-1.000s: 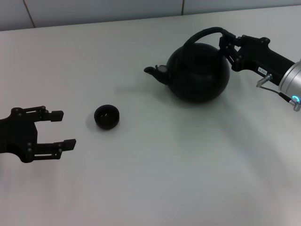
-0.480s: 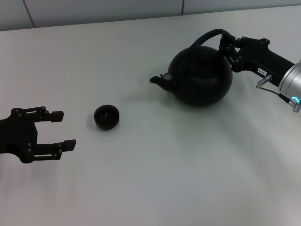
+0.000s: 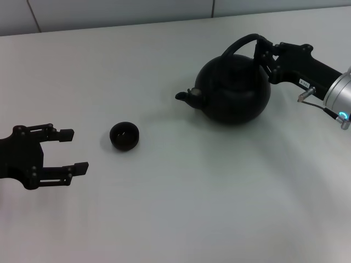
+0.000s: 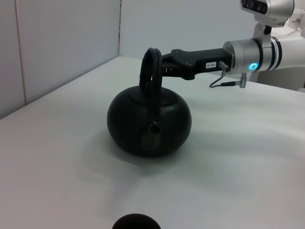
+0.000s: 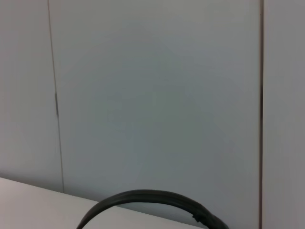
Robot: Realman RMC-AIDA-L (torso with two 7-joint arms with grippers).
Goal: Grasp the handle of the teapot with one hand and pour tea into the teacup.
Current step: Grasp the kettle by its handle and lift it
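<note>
Teapot (image 3: 234, 91) first, from my head camera: it sits on the counter (image 3: 181, 213) toward my right and far side, its spout aimed at the cup (image 3: 124, 135), which lies well apart from it, nearer my left. My right tool (image 3: 262, 52) is clamped on the handle (image 3: 241, 43) at the rear end of the arch, away from the spout. My left tool (image 3: 64, 149) hovers above the counter near the cup, fingers spread, holding nothing.

From my left wrist camera I look at the pot spout-on. The body looks round and thick-walled, so I judge it heavy, heavier still if filled, and rigid. The bail stands upright over the lid with my right tool gripping it from behind. The cup's rim just shows at the picture's edge.

My right wrist camera shows only the curve of the handle against the wall panels (image 5: 152, 95).

A grip this far from the top of the arch may let the pot swing spout-down; the matte bail looks unlikely to slip, I think.
</note>
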